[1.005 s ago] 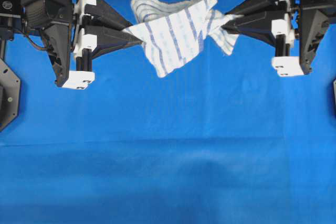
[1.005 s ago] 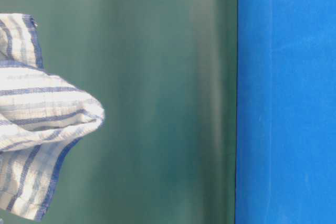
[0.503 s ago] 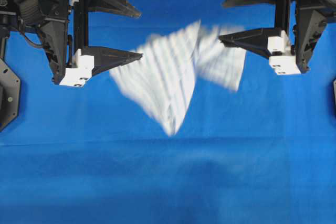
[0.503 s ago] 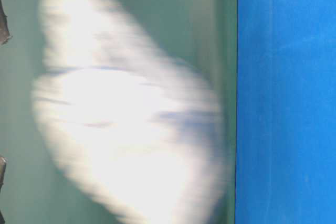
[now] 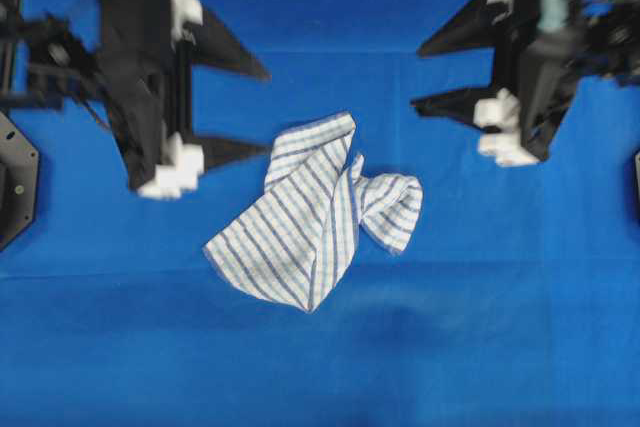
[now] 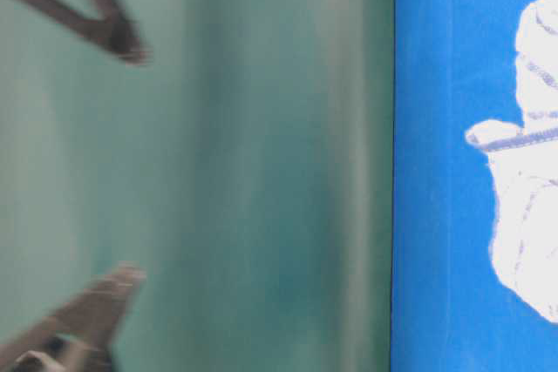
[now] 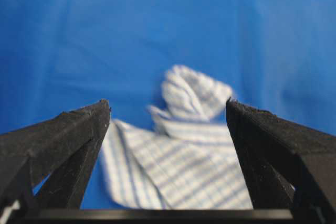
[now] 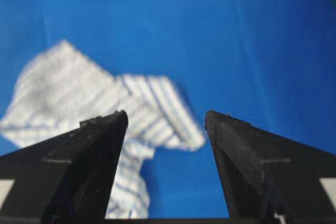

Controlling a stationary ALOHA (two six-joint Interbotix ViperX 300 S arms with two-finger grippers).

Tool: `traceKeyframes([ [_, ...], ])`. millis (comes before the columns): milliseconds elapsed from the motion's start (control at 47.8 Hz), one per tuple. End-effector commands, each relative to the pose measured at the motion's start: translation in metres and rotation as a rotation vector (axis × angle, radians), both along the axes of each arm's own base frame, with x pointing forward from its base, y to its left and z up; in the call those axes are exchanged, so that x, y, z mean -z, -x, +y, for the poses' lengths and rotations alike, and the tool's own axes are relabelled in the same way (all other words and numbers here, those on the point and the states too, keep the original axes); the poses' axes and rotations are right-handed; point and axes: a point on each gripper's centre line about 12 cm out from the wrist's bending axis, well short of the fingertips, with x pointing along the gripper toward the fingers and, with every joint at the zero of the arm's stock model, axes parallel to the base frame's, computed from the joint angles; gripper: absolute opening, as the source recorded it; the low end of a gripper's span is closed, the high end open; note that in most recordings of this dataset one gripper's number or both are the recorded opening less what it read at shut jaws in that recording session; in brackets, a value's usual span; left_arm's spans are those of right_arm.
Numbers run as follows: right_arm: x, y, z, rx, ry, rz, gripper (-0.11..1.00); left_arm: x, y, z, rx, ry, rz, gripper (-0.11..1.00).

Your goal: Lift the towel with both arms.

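Item one, nearest my wrist cameras: left pincer (image 7: 168, 111), jaws spread wide, holding nothing. Right pincer (image 8: 165, 119), likewise wide apart and empty.

Item two, beyond both: the towel (image 5: 310, 212), a crumpled checked cloth lying on the blue surface (image 5: 320, 367), between the two pincers and touching neither.

Risk, as I judge it: any regrasp now meets a bunched heap with folded layers, so one pincer could catch a loose fold while the other misses, and the towel would hang lopsided or slip free.

Change: a second ago both pincers pinched the towel taut in the air; since then they have opened and it has fallen.
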Motion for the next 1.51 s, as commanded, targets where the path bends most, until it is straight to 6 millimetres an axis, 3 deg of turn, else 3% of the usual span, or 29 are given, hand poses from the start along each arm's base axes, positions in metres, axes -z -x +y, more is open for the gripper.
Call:
traceKeyframes([
  [0, 0.012, -0.005, 0.009, -0.025, -0.014, -0.007, 0.64, 0.010, -0.004, -0.012, 0.029, 0.012, -0.017, 0.90],
  [293, 0.068, -0.027, 0.040, -0.095, -0.057, 0.078, 0.64, 0.065, -0.013, -0.051, 0.104, 0.082, 0.031, 0.90],
  [565, 0.123, -0.045, 0.052, -0.101, -0.093, 0.160, 0.64, 0.120, -0.023, -0.071, 0.139, 0.094, 0.102, 0.90],
  [880, 0.179, -0.048, 0.062, -0.106, -0.120, 0.222, 0.64, 0.181, -0.029, -0.099, 0.205, 0.070, 0.223, 0.90],
  [1194, 0.222, -0.050, 0.066, -0.110, -0.121, 0.309, 0.64, 0.214, -0.030, -0.106, 0.215, 0.055, 0.306, 0.90],
  [1487, 0.224, -0.052, 0.066, -0.112, -0.119, 0.309, 0.64, 0.224, -0.033, -0.101, 0.200, 0.051, 0.336, 0.83],
])
